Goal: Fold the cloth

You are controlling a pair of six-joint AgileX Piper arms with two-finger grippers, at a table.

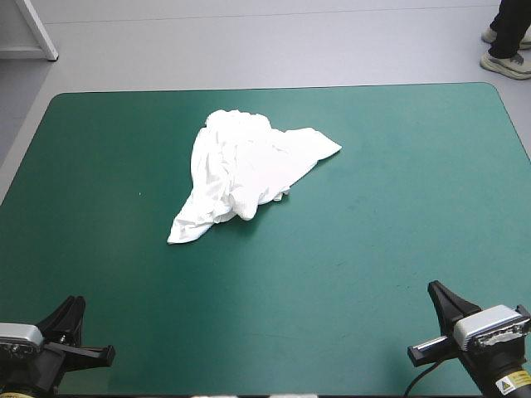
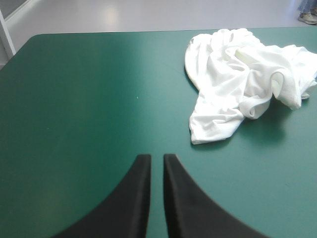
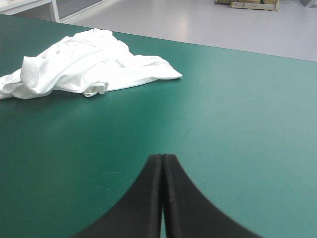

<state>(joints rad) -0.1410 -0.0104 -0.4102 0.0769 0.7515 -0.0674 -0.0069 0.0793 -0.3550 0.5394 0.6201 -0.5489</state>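
Observation:
The white T-shirt [image 1: 241,170] lies in a crumpled heap on the teal-green table [image 1: 373,249], a little left of centre and toward the far half. One point of it trails toward the near left. My left gripper [image 1: 70,313] rests at the near left corner, well short of the cloth. Its black fingers are shut with only a thin slit and nothing between them [image 2: 157,157]. The T-shirt [image 2: 237,74] lies ahead and to its right. My right gripper [image 1: 444,298] sits at the near right corner, shut and empty [image 3: 162,156]. The T-shirt [image 3: 84,67] lies far ahead to its left.
Bare teal-green cover surrounds the heap on all sides. A white furniture leg [image 1: 37,29] stands on the floor beyond the far left corner.

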